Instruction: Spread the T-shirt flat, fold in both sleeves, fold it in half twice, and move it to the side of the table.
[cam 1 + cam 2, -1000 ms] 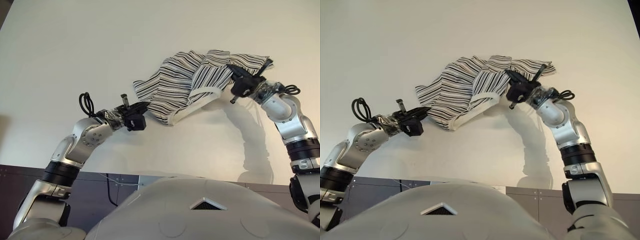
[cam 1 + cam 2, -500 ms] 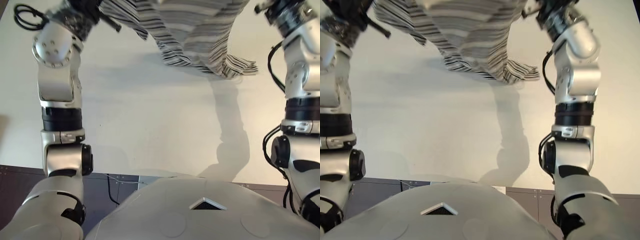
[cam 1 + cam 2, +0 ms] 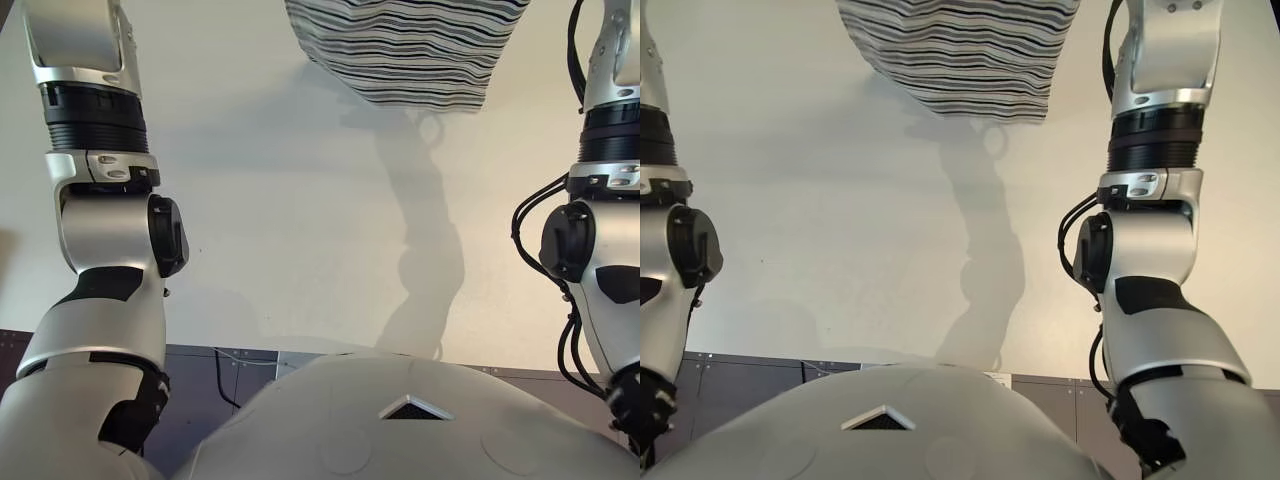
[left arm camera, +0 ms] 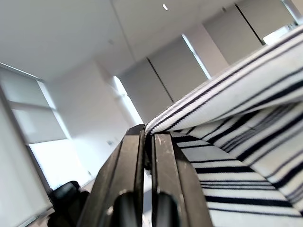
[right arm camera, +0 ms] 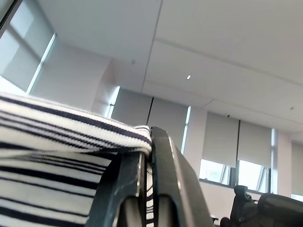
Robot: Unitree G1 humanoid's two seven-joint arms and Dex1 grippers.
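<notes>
Above table (image 3: 250, 200), T-shirt (image 3: 405, 45) hangs from both grippers (image 4: 148, 135) (image 5: 147, 142).

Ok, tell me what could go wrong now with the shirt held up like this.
1. The left end effector and right end effector each pinch only a thin edge of the T-shirt; it could slip free when laid down.
2. The T-shirt hangs above the table, so its lower hem may land first and crumple instead of spreading flat.

The left arm (image 3: 100, 215) and right arm (image 3: 1155, 225) are silver, each with a black ribbed ring (image 3: 95, 125) and a round black cap (image 3: 167, 235). Black cables (image 3: 572, 345) loop along the right arm. The left gripper (image 4: 147, 139) and right gripper (image 5: 148, 144) are black.
</notes>
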